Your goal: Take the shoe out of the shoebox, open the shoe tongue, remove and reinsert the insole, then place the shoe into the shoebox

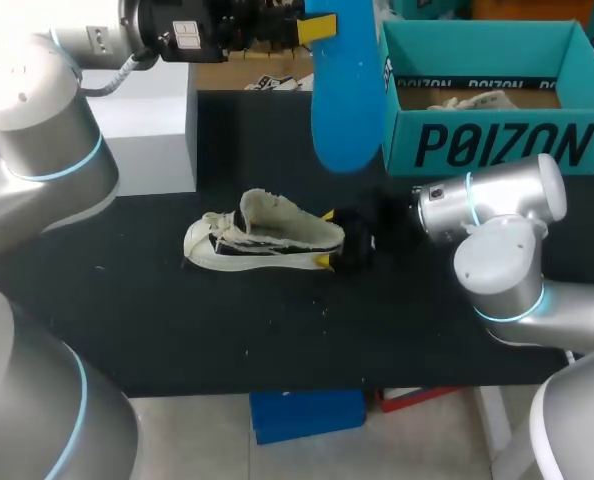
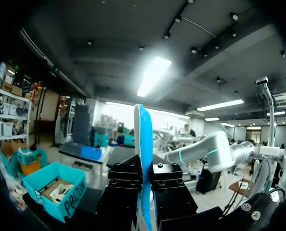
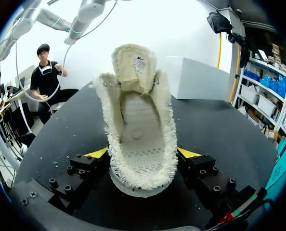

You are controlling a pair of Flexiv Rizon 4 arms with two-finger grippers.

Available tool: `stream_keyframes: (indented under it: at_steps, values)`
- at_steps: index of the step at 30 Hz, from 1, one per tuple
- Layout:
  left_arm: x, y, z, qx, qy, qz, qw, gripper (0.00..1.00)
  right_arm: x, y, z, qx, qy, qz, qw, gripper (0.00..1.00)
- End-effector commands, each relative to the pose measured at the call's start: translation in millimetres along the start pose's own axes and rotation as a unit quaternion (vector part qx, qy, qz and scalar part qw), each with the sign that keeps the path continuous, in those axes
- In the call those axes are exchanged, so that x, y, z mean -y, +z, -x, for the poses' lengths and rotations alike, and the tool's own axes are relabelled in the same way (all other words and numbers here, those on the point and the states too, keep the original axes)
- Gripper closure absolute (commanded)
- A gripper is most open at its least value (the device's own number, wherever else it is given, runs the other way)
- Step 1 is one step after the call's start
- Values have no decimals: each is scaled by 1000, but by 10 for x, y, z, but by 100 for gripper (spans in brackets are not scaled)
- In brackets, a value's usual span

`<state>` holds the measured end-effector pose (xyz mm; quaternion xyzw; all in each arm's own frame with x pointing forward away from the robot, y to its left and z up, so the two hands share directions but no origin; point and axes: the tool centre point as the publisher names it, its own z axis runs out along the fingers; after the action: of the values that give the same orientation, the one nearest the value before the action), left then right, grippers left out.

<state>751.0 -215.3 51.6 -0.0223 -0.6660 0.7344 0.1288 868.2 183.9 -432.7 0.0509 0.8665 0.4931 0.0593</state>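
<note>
The right gripper [image 1: 326,240] clamps the heel of the cream, fuzzy-edged shoe [image 1: 262,235] lying on the black table [image 1: 177,320]. The left gripper [image 1: 322,28] pinches the blue foam insole [image 1: 343,95] high above.

We're in a robotics lab, plainly enough: the left arm [image 1: 37,110] and the right arm [image 1: 502,265], both silver with blue light rings at their joints, lean in over a black-topped desk [image 1: 227,330]. A teal shoebox [image 1: 497,145] and a plain white block [image 1: 147,130] stand at its back.
</note>
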Motion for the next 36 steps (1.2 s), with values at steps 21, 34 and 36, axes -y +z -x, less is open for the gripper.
stream_keyframes:
  at_steps: [21,34,36]
  values:
    - [-5,11,5,1,1,-1,1000,100,-382,-546,200,-46,-115,-332,935,0]
    - [-5,11,5,1,1,-1,1000,100,-433,-529,217,-27,-145,-464,873,0]
    - [-5,11,5,1,1,-1,1000,100,-442,-521,218,-29,-148,-475,867,0]
